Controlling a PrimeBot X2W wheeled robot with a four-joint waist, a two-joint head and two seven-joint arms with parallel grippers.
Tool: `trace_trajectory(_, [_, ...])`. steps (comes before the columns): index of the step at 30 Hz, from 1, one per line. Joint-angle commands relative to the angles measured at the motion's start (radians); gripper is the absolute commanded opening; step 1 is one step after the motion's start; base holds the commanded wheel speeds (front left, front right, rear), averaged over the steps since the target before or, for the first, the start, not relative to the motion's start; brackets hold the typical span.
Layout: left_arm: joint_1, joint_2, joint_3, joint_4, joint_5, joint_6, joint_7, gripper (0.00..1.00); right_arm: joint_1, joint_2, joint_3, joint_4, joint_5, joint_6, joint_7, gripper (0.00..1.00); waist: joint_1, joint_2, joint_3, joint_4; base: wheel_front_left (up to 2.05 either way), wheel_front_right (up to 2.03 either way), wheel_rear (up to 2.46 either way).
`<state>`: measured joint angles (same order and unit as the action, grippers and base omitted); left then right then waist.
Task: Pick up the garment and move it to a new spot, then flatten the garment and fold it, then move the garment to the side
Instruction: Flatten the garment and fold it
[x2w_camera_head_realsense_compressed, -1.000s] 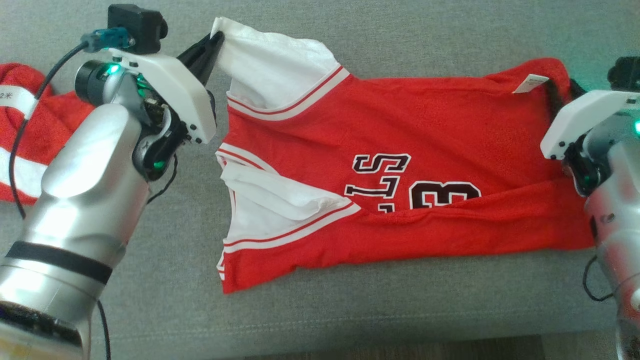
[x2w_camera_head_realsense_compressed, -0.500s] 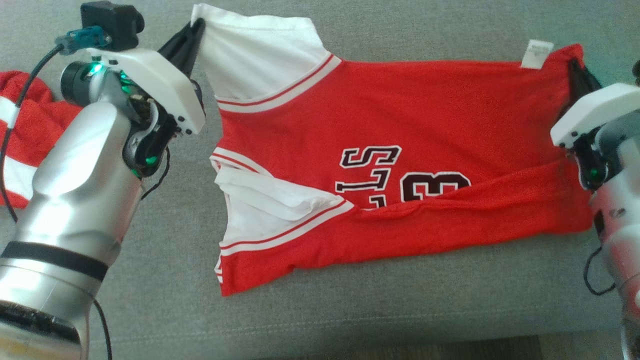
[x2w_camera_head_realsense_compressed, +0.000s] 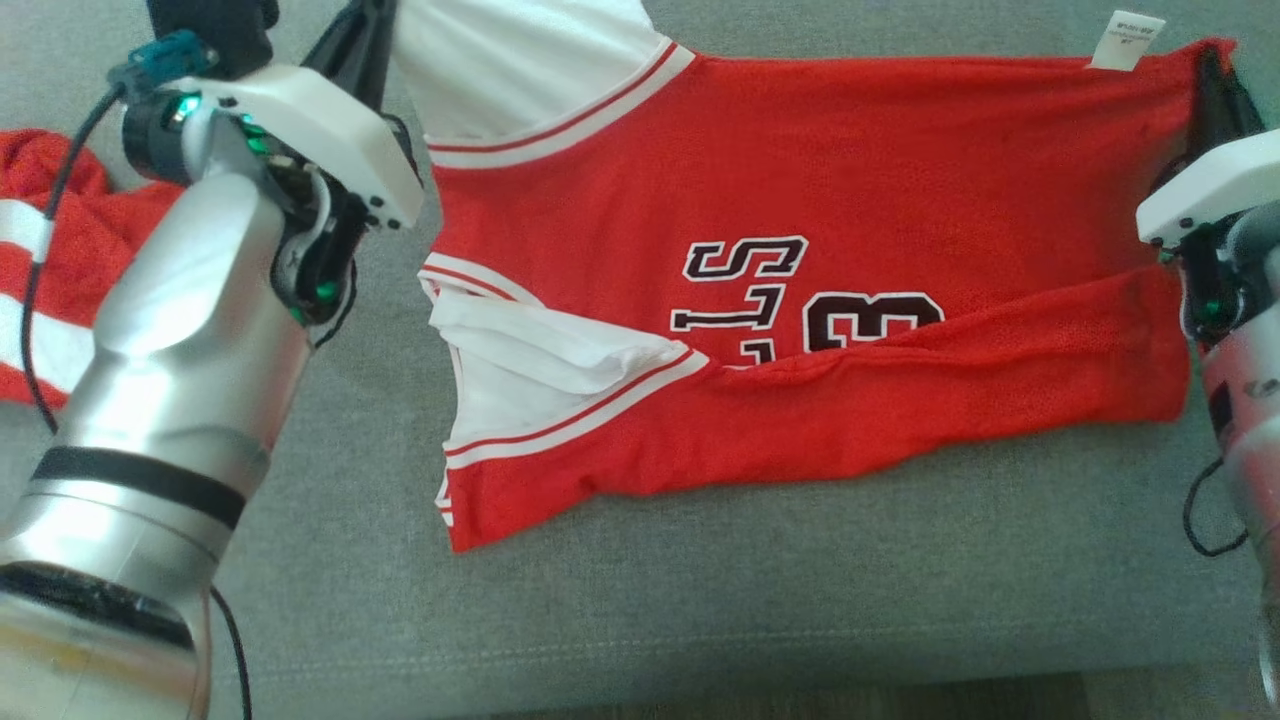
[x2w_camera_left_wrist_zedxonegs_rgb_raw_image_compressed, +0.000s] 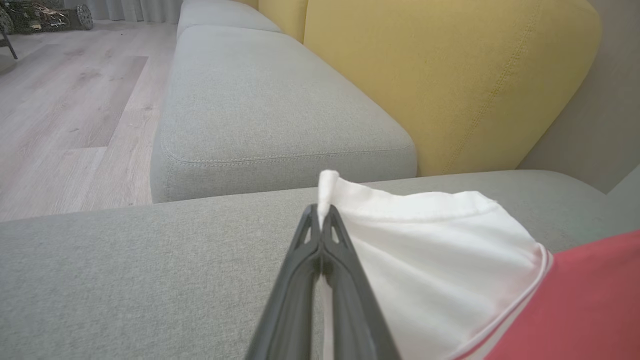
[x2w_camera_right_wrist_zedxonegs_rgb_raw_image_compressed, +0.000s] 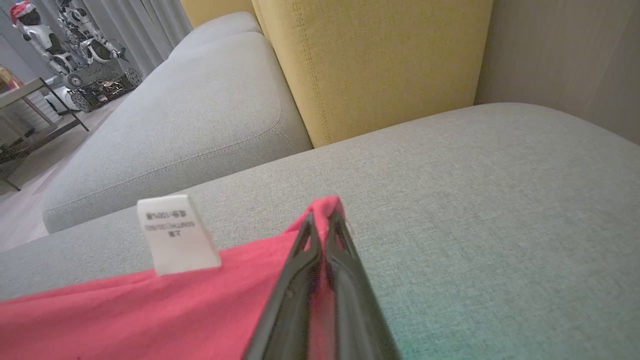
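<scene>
Left gripper (x2w_camera_left_wrist_zedxonegs_rgb_raw_image_compressed: 320, 212): clamped tight on the white sleeve corner of the jersey (x2w_camera_head_realsense_compressed: 800, 190), up at 11 o'clock in our head view.
Right gripper (x2w_camera_right_wrist_zedxonegs_rgb_raw_image_compressed: 325, 220): pinched closed on the red hem corner at 2 o'clock, just beside the white tag (x2w_camera_right_wrist_zedxonegs_rgb_raw_image_compressed: 176, 235).
Jersey: we've got it stretched between both grippers over the grey sofa seat (x2w_camera_head_realsense_compressed: 700, 620), with the near edge flopped up over the number.
Extras: a red-and-white cloth (x2w_camera_head_realsense_compressed: 60, 250) sits at 9 o'clock, apart from the jersey, and a yellow back cushion (x2w_camera_left_wrist_zedxonegs_rgb_raw_image_compressed: 450, 75) shows only in our wrist views.
</scene>
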<state>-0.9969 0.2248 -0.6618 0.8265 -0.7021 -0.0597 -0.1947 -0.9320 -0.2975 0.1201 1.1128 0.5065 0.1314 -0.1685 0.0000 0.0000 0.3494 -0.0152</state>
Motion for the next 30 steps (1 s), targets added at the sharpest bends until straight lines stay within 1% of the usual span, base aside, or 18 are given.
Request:
trace_trajectory(1, [-0.049, 0.036, 0.024, -0.007, 0.013, -0.01, -0.009, 0.0, -0.012, -0.012, 0.02, -0.02, 0.011, -0.001, -0.016, 0.0, 0.0, 0.0, -0.002, 0.004, 0.0, 0.0, 0.0])
trace_trajectory(5, [-0.028, 0.039, -0.008, 0.009, 0.026, -0.032, -0.016, 0.0, 0.02, -0.024, 0.049, -0.028, 0.025, -0.001, -0.034, 0.0, 0.0, 0.0, -0.019, 0.013, 0.0, 0.0, 0.0])
trace_trajectory(9, [0.003, 0.051, -0.031, -0.001, 0.034, -0.044, -0.021, 0.0, 0.057, -0.033, 0.066, -0.049, 0.051, -0.001, -0.042, 0.0, 0.0, 0.0, -0.04, 0.018, 0.0, 0.0, 0.0])
trace_trajectory(13, [0.059, 0.085, -0.065, -0.046, 0.048, -0.052, -0.017, 0.0, 0.118, -0.052, 0.096, -0.081, 0.089, -0.001, -0.035, 0.0, 0.0, 0.0, -0.071, 0.018, 0.0, 0.0, 0.0])
trace_trajectory(16, [0.116, 0.112, -0.076, -0.11, 0.041, -0.051, 0.002, 0.0, 0.164, -0.071, 0.115, -0.109, 0.12, -0.001, -0.02, 0.0, 0.0, 0.0, -0.095, 0.022, 0.0, 0.0, 0.0])
trace_trajectory(20, [0.204, 0.168, -0.087, -0.224, 0.034, -0.027, 0.044, 0.0, 0.225, -0.097, 0.132, -0.15, 0.165, -0.001, 0.01, 0.0, 0.0, 0.0, -0.123, 0.033, 0.0, 0.0, 0.0])
trace_trajectory(21, [0.253, 0.198, -0.099, -0.293, 0.031, -0.015, 0.076, 0.0, 0.261, -0.112, 0.148, -0.177, 0.184, -0.001, 0.036, 0.0, 0.0, 0.0, -0.136, 0.039, 0.0, 0.0, 0.0])
trace_trajectory(27, [0.394, 0.298, -0.126, -0.516, 0.027, 0.05, 0.174, 0.0, 0.357, -0.158, 0.185, -0.261, 0.224, -0.001, 0.116, 0.0, 0.0, 0.0, -0.164, 0.038, 0.0, 0.0, 0.0])
trace_trajectory(30, [0.459, 0.337, -0.136, -0.612, 0.015, 0.085, 0.222, 0.0, 0.398, -0.174, 0.195, -0.293, 0.236, -0.001, 0.162, 0.0, 0.0, 0.0, -0.178, 0.034, 0.0, 0.0, 0.0])
